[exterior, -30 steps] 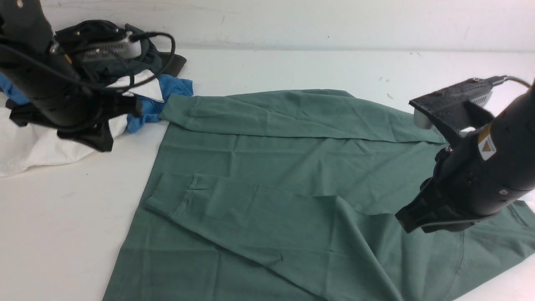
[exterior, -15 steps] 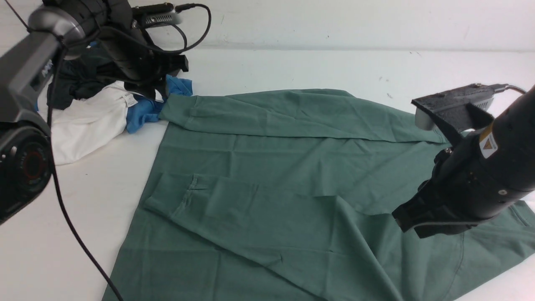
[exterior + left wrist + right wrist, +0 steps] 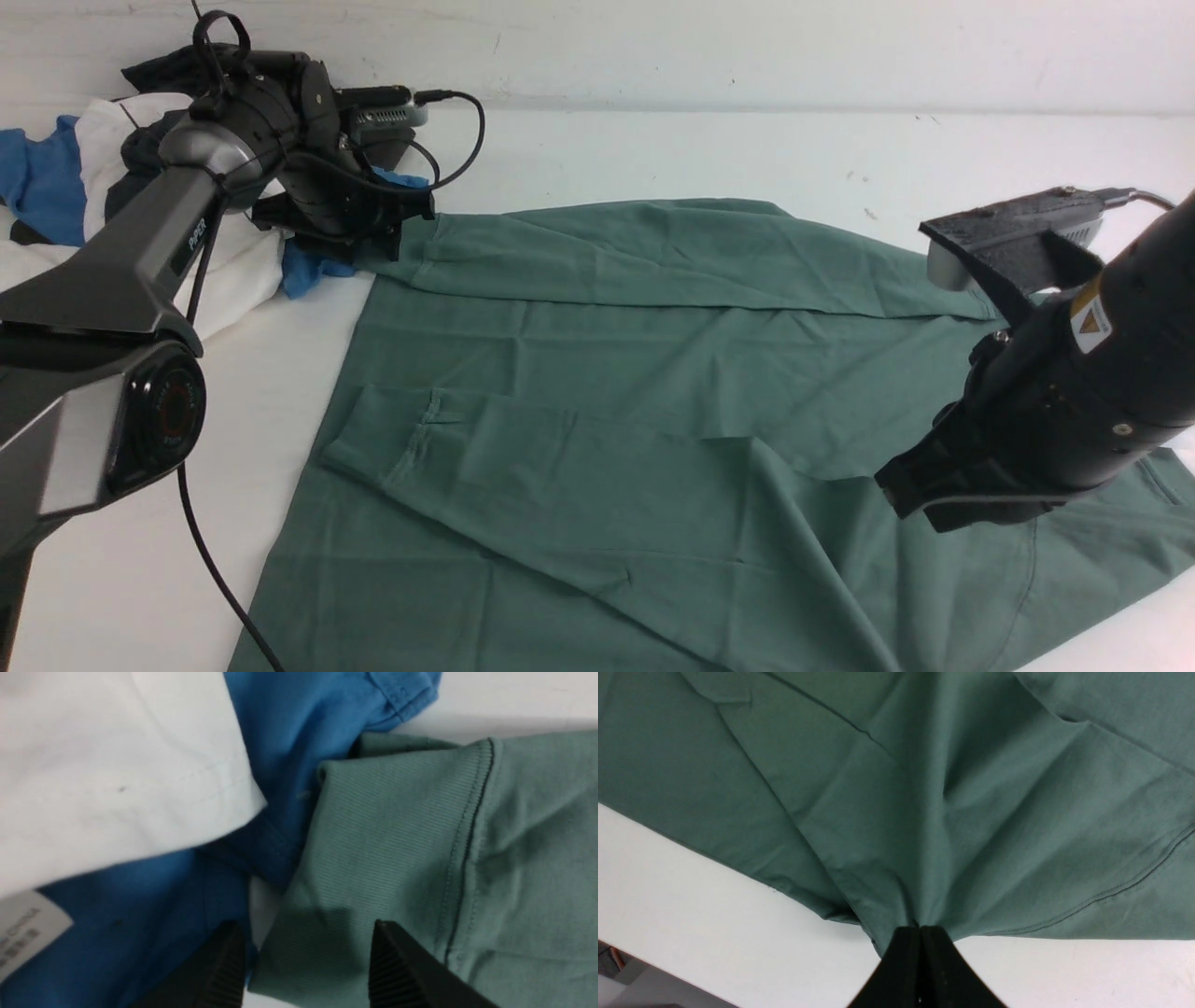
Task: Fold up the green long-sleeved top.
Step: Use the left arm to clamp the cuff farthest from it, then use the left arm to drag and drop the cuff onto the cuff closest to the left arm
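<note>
The green long-sleeved top (image 3: 653, 373) lies spread on the white table with both sleeves folded across its body. My left gripper (image 3: 387, 238) hovers at the far sleeve's ribbed cuff (image 3: 397, 826), close to the garment pile. In the left wrist view its gripper (image 3: 306, 938) is open, and the cuff's corner lies between the black fingers (image 3: 224, 966), ungripped. My right gripper (image 3: 901, 495) is shut and empty above the top's folds (image 3: 920, 914) at the right.
A pile of other garments sits at the back left against the wall: a white one (image 3: 233, 271), a blue one (image 3: 317, 266) touching the green cuff, and a dark one (image 3: 140, 168). The table's near edge (image 3: 668, 980) shows in the right wrist view.
My left arm has swung from over the garment pile down to the far sleeve's cuff, and its jaws have opened. The right gripper has stayed shut and empty and barely moved.
</note>
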